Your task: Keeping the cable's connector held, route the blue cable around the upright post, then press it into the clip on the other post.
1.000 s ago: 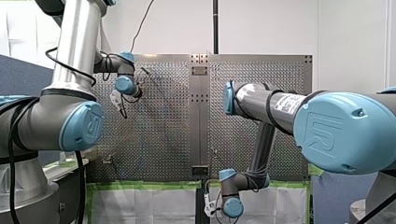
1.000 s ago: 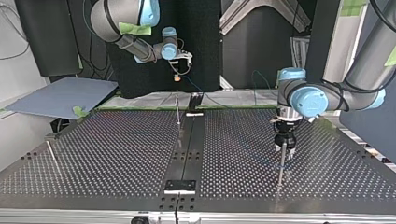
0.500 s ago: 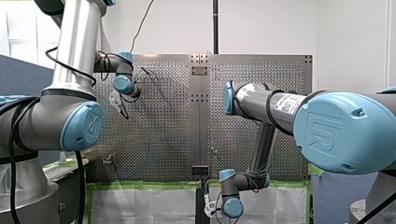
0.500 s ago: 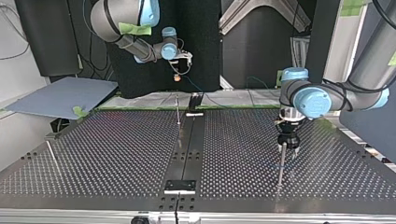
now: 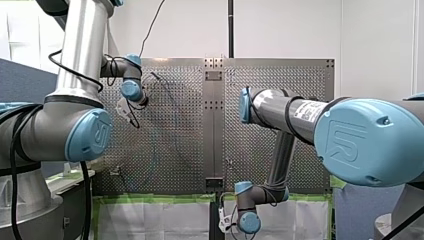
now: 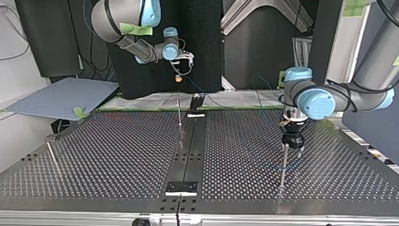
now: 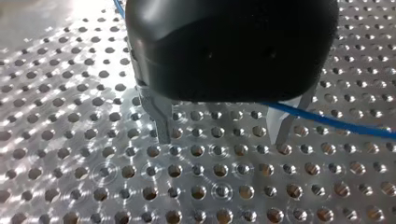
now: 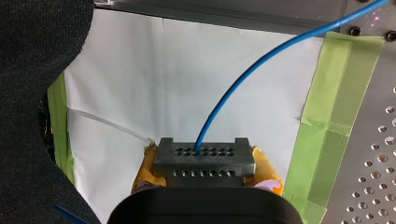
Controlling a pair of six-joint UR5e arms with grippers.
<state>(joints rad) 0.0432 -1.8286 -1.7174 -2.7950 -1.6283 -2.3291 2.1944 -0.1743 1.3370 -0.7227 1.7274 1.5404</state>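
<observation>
In the top view's upper left, the right gripper (image 6: 178, 77) clamped the connector (image 8: 204, 161), anchoring the blue cable (image 7: 336, 121). At right, the left gripper (image 6: 293, 148), fingers spread, hovered by the upright post (image 6: 283, 167), apparently to steer the cable around.

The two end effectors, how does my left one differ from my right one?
My left end effector has bare metal fingers, spread open; my right end effector has yellow pads, shut on the grey connector. The left one points down at the perforated table, gripping nothing; the right one is off the table, over white paper. Shared: the blue cable runs by both.
</observation>
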